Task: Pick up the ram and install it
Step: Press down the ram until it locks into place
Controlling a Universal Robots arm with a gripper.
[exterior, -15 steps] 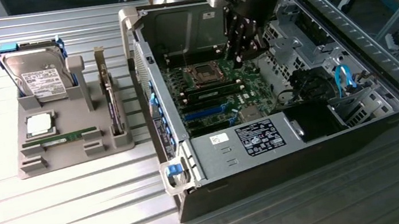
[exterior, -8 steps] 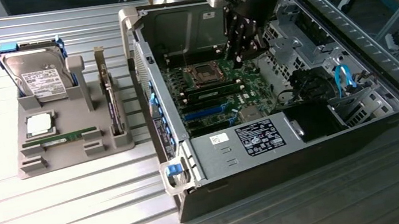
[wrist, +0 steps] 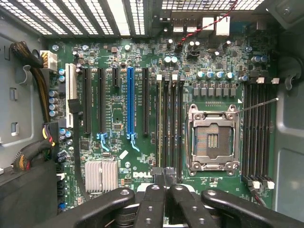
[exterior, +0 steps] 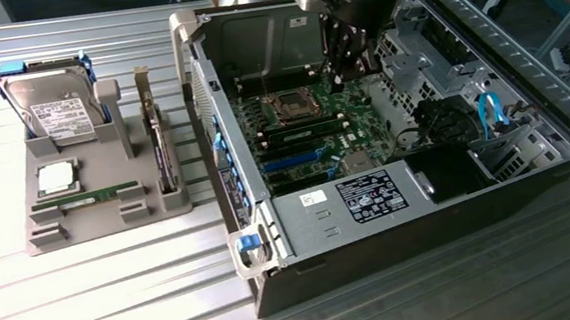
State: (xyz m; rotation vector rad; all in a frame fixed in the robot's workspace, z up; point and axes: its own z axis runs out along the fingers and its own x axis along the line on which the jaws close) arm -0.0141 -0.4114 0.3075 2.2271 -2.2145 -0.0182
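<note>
Tool closed above the motherboard

The black metal tool [wrist: 166, 190], fingers pressed together and gripping nothing, hangs over the green motherboard [wrist: 142, 118]. Outside the case, the thin green ram [exterior: 84, 200] lies in the grey holder [exterior: 106, 225] on the ribbed bench [exterior: 83, 302], its chips indistinct.

I see open PC case [exterior: 404, 219] on slatted table [exterior: 94, 301], motherboard [wrist: 142, 95] w/ empty CPU socket [wrist: 212, 138], blue PCIe slot [wrist: 130, 102]. Grey tray [exterior: 105, 217] at ext. view's left holds hard drive [exterior: 58, 111], processor chip [exterior: 56, 178].
</note>
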